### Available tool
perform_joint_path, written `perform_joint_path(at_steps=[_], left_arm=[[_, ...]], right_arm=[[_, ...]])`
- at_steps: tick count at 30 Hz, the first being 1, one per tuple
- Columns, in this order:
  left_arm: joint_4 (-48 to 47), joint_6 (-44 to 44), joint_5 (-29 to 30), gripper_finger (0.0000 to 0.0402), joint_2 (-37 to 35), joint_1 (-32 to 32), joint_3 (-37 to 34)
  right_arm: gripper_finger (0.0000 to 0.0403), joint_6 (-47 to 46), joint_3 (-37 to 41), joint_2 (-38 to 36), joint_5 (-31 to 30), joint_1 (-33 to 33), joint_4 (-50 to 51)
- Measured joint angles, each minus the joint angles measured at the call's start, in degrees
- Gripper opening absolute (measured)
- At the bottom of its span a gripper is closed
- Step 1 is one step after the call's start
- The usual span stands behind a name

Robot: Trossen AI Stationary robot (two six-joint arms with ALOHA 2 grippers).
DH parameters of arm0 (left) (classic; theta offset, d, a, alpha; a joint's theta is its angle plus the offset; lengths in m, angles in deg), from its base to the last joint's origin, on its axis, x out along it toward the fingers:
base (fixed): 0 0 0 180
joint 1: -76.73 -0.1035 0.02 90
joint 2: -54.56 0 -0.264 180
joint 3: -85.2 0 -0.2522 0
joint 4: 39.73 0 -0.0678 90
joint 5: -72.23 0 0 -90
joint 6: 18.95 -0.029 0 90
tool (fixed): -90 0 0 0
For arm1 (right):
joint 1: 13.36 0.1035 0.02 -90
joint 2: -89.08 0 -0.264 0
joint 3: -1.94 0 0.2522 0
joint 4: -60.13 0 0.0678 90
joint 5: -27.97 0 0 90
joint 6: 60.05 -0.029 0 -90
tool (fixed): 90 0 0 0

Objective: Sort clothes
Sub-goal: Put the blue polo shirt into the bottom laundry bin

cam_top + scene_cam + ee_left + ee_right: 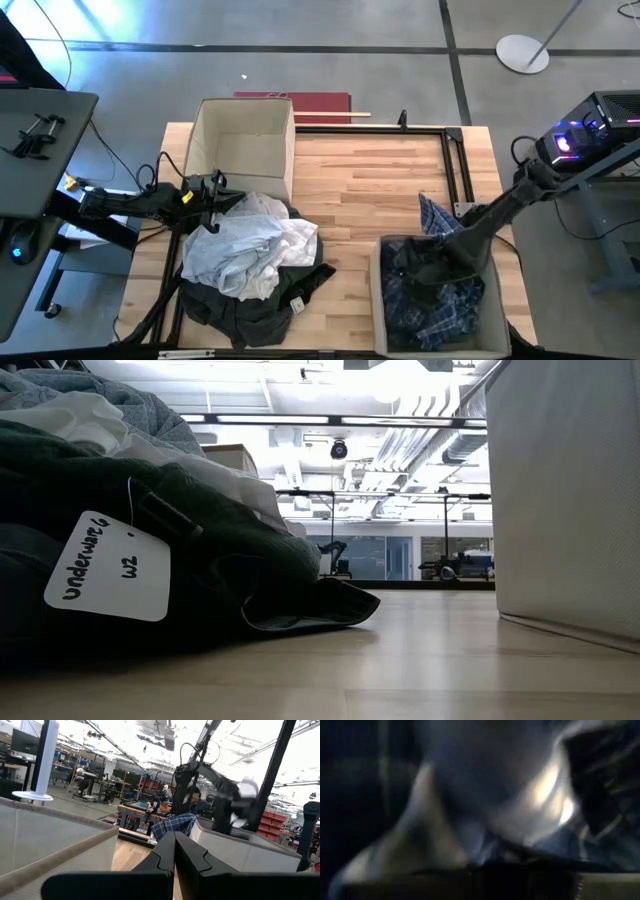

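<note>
This is a robotics lab or workshop hall, because the wooden table (350, 200) stands on a grey concrete floor (300, 25), the ceiling (330, 400) shows bare pipes and strip lights, and behind are red shelves (275, 822) and workbenches (140, 812) with seated people (80, 777).

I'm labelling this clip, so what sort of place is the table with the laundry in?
Probably a robotics lab or workshop. Behind the wooden table is an open hall with exposed ceiling pipes, workbenches where people sit, and red shelving.
</note>
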Motion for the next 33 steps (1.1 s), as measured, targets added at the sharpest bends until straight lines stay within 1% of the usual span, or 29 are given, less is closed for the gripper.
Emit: perform_joint_path(at_steps=[3, 7, 9, 10, 13, 17, 22, 24, 25, 27, 30, 33], left_arm=[[-0.1, 0.0, 0.0, 0.0001, 0.0, 0.0, 0.0], [-0.2, 0.0, 0.0, 0.0001, 0.0, 0.0, 0.0], [-0.2, 0.0, 0.0, 0.0001, 0.0, 0.0, 0.0], [-0.3, 0.0, 0.0, 0.0001, 0.0, 0.0, 0.0], [-0.3, 0.0, 0.0, 0.0001, 0.0, 0.0, 0.0], [-0.3, 0.0, 0.0, 0.0001, 0.0, 0.0, 0.0], [-0.3, 0.0, 0.0, 0.0001, 0.0, 0.0, 0.0], [-0.3, -0.1, 0.0, 0.0001, 0.0, 0.0, 0.0], [-0.3, -0.1, 0.0, 0.0001, 0.0, 0.0, 0.0], [-0.3, -0.1, 0.0, 0.0001, 0.0, 0.0, 0.0], [-0.3, -0.1, 0.0, 0.0001, 0.0, 0.0, 0.0], [-0.4, -0.1, 0.0, 0.0001, 0.0, 0.0, 0.0]], right_arm=[[0.0024, -1.7, 9.8, 0.0, 5.1, 0.0, -9.1], [0.0023, -4.0, 19.5, -0.4, 6.7, 0.3, -22.9], [0.0034, -4.2, 21.6, -0.5, 7.1, 0.1, -26.9], [0.0043, -4.2, 21.8, -0.5, 7.4, -0.3, -27.3], [0.0079, -2.8, 20.2, -0.8, 8.2, -1.5, -25.2], [0.0119, -0.2, 15.0, -3.0, 8.7, -3.9, -20.5], [0.0126, 1.3, 2.9, -6.1, 7.9, -4.7, -15.0], [0.0126, 2.8, -3.1, -7.0, 6.0, -4.5, -12.0], [0.0126, 3.4, -6.2, -7.4, 4.3, -4.4, -10.2], [0.0126, 4.9, -12.3, -7.8, -1.0, -3.7, -5.1], [0.0126, 5.9, -20.9, -7.8, -11.6, -2.9, 5.0], [0.0126, 2.8, -26.9, -7.8, -22.8, -2.8, 16.6]])
